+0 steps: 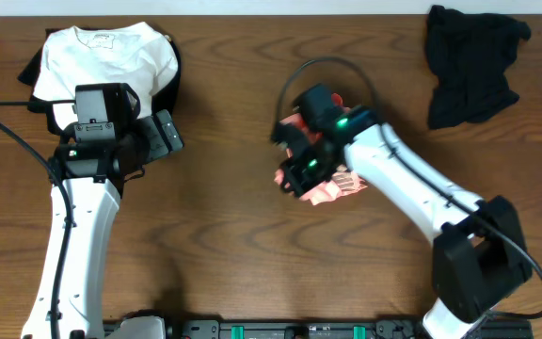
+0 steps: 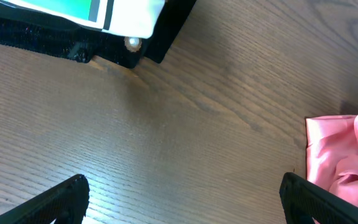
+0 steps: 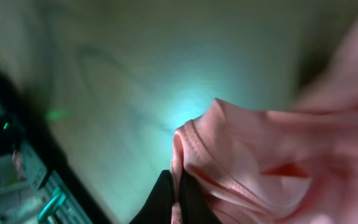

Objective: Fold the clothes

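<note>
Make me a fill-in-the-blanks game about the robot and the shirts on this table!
1. The pink shirt is pinched by the ____ hand.
2. The left hand is ____, holding nothing.
3. The crumpled garment far from both hands is ____.
4. The white shirt lies nearest the ____ arm.
Missing words: right; open; black; left.
</note>
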Robot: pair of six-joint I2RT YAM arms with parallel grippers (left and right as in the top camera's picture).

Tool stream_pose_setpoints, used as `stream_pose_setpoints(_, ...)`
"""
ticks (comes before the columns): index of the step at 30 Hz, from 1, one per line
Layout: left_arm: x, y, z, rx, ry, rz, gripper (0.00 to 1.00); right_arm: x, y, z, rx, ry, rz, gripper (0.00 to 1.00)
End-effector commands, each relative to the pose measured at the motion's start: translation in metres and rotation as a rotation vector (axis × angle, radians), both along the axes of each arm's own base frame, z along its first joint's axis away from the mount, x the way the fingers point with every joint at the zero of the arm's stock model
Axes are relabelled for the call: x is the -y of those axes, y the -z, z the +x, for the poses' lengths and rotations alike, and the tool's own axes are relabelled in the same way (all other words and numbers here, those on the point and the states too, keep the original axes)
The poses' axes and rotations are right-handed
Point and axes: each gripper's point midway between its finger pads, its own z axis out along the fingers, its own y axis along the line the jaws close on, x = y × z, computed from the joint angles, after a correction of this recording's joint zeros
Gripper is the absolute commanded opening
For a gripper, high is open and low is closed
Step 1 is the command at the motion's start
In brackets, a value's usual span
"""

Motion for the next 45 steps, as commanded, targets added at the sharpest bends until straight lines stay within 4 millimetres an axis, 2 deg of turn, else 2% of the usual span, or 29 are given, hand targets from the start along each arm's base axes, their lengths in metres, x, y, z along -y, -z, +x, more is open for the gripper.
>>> stream_pose_setpoints(1,-0.004,0.003,0.000,-0.005,-0.016,0.008,0.98,-0.015,-0.012,-0.013,0.010,-0.041,0.036,0.14)
stream_pose_setpoints(2,-0.004,0.003,0.000,-0.005,-0.016,0.008,0.98,-0.016,-0.013,-0.014,0.009,-0.044,0.037,0.24)
stream_pose_setpoints(3,-0.004,0.003,0.000,-0.005,-0.016,0.008,0.98,-0.018,-0.013,-0.016,0.007,-0.049,0.040,0.52)
stream_pose_setpoints(4,-0.004,0.003,0.000,-0.005,-0.016,0.008,0.98,-0.018,-0.013,-0.017,0.006,-0.051,0.039,0.63)
stream_pose_setpoints(5,-0.004,0.003,0.000,-0.005,-0.016,0.008,0.98,-0.018,-0.013,-0.017,0.006,-0.050,0.039,0.69)
stream_pose_setpoints(8,-0.004,0.003,0.000,-0.005,-0.016,0.008,0.98,-0.017,-0.014,-0.011,0.018,-0.039,0.046,0.73)
stream_pose_setpoints(11,-0.004,0.003,0.000,-0.005,-0.016,0.008,0.98,-0.008,-0.015,0.012,0.055,0.041,0.042,0.77)
stream_pose_setpoints(13,-0.004,0.003,0.000,-0.006,-0.016,0.008,0.98,0.007,-0.014,0.036,0.093,0.136,0.012,0.77)
stream_pose_setpoints(14,-0.004,0.003,0.000,-0.006,-0.016,0.008,0.98,0.019,-0.013,0.052,0.117,0.199,-0.006,0.78)
stream_pose_setpoints(18,-0.004,0.003,0.000,-0.006,-0.015,0.008,0.98,0.065,-0.012,0.092,0.147,0.380,-0.041,0.80)
stream_pose_setpoints(22,-0.004,0.003,0.000,-0.004,-0.001,0.017,0.98,0.105,-0.015,0.118,0.159,0.490,-0.031,0.81)
stream_pose_setpoints(24,-0.004,0.003,0.000,-0.004,0.000,0.018,0.98,0.112,-0.017,0.125,0.169,0.500,-0.014,0.81)
stream_pose_setpoints(31,-0.004,0.002,0.001,0.000,-0.001,0.018,0.98,0.120,-0.019,0.143,0.224,0.524,0.009,0.83)
stream_pose_setpoints(38,-0.004,0.002,0.001,0.000,0.000,0.018,0.98,0.120,0.004,0.146,0.184,0.524,-0.013,0.81)
stream_pose_setpoints(40,-0.004,0.002,0.001,0.000,0.000,0.018,0.98,0.120,0.010,0.145,0.170,0.524,-0.021,0.76)
stream_pose_setpoints(42,-0.004,0.002,0.001,0.000,0.000,0.018,0.98,0.120,0.011,0.146,0.174,0.523,-0.019,0.66)
stream_pose_setpoints(44,-0.004,0.002,0.001,0.000,0.000,0.018,0.98,0.119,0.009,0.151,0.192,0.524,-0.008,0.42)
stream_pose_setpoints(45,-0.004,0.002,0.001,0.000,0.000,0.018,0.98,0.117,0.007,0.153,0.201,0.524,0.002,0.33)
